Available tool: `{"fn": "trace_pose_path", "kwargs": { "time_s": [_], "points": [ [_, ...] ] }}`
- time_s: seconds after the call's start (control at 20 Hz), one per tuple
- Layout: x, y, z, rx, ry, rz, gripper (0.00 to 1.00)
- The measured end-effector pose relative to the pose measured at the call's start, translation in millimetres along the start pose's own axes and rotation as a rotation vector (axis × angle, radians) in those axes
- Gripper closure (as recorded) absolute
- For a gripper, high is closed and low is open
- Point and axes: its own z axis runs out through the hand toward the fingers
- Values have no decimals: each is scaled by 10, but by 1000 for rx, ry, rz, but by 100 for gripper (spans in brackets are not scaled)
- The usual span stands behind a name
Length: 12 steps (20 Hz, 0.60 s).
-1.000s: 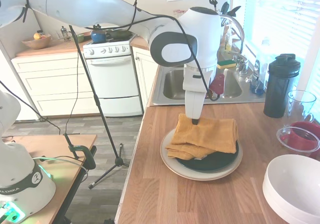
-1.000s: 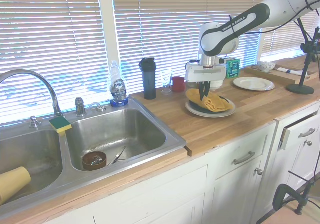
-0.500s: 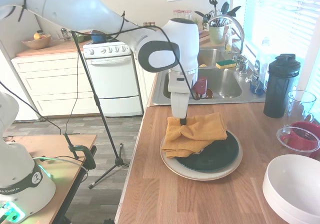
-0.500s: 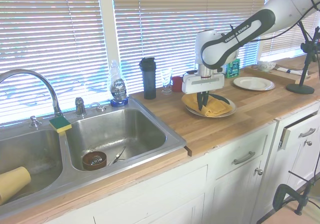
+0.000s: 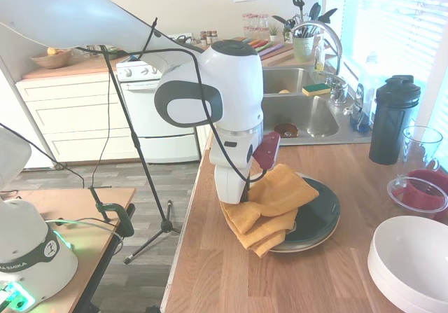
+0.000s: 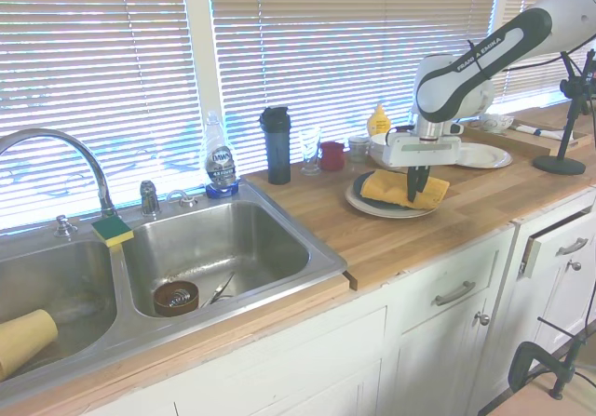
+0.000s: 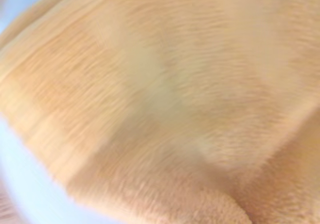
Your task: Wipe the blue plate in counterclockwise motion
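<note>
We see the round, glossy, very dark teal-blue plate [image 5: 318, 211] resting on a larger cream plate [image 5: 308, 244] on the wooden butcher-block counter [image 5: 280, 278], near the counter's front edge and right of the steel sink [image 6: 214, 248]. Its surface reads almost black, with pale reflections along the rim. A folded mustard-yellow terry cloth [image 5: 269, 204] covers the plate's 9 o'clock half in the first exterior view and overhangs both rims. The black two-finger gripper [image 6: 412, 191] points straight down, pinched closed on the cloth. The wrist view shows blurred yellow pile and a pale plate rim at lower left.
</note>
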Motion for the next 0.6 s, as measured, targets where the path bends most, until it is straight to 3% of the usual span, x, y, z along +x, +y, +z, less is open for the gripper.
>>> {"fn": "trace_pose_path", "kwargs": {
  "time_s": [0.3, 0.45, 0.6],
  "points": [
    [516, 70, -71, 6, -46, 64, 100],
    [758, -66, -137, 3, -55, 77, 100],
    [684, -306, -245, 7, -50, 49, 100]
  ]
}}
